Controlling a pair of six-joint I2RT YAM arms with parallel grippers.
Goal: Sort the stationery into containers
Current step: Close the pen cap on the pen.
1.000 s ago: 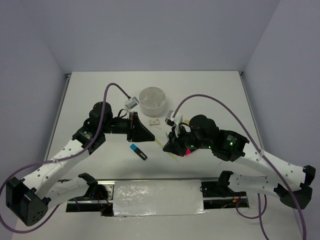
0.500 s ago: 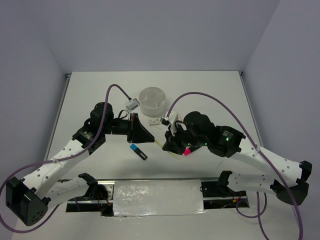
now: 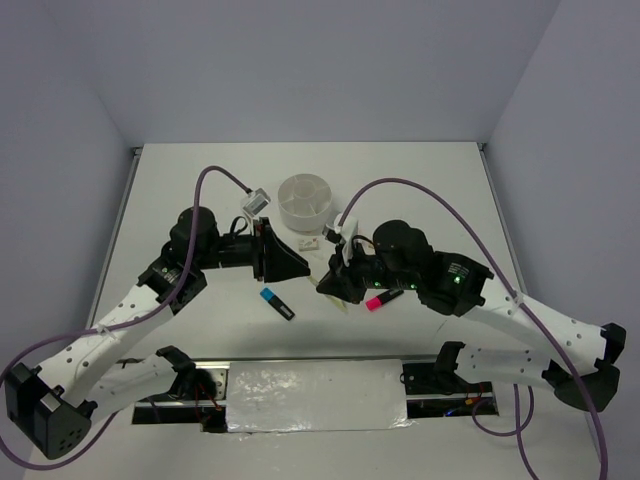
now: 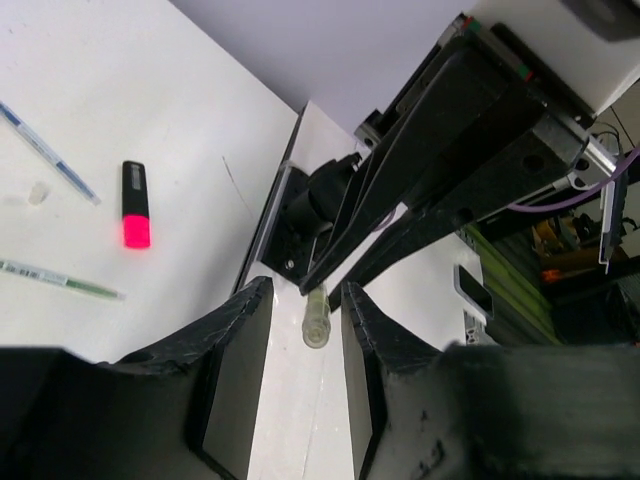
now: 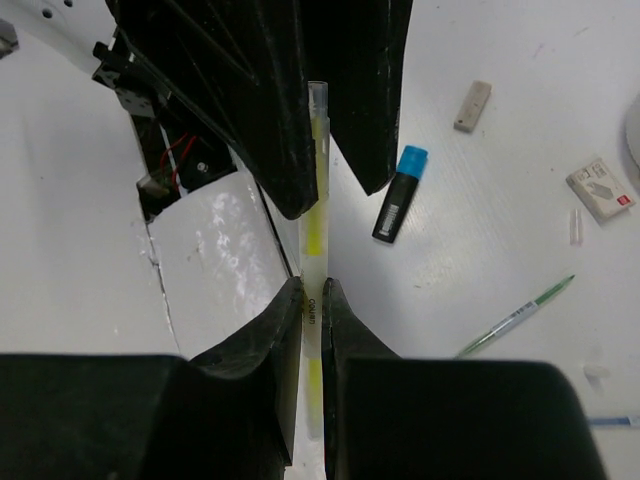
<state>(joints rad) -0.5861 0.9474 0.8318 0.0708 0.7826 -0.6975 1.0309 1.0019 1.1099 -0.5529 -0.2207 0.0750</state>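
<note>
Since a second ago the right gripper [image 5: 311,292] has swung toward the centre of the top view, uncovering the pink highlighter [image 3: 377,301], and the left gripper [image 4: 306,292] has parted its jaws.

Step in hand, as judged: a mid-air handover of the yellow pen [image 5: 316,225]. The right gripper is clenched on the barrel at lower centre of its wrist view. The left jaws stand released, with a gap on each side of the pen's end.

The next move calls for the left gripper to back straight off along the pen's axis. The right can then carry the pen to the organiser cup [image 3: 300,220], upper centre of the top view, and tip it into a compartment.

Materials, near to far:
- blue highlighter [image 3: 277,303]: stubby, black-bodied, smooth plastic.
- yellow pen: thin translucent tube with a yellow core, likely slippery.
- white block eraser [image 3: 309,242]: matte, just before the cup.
- organiser cup: round, low-walled, rigid white plastic with inner partitions.
</note>
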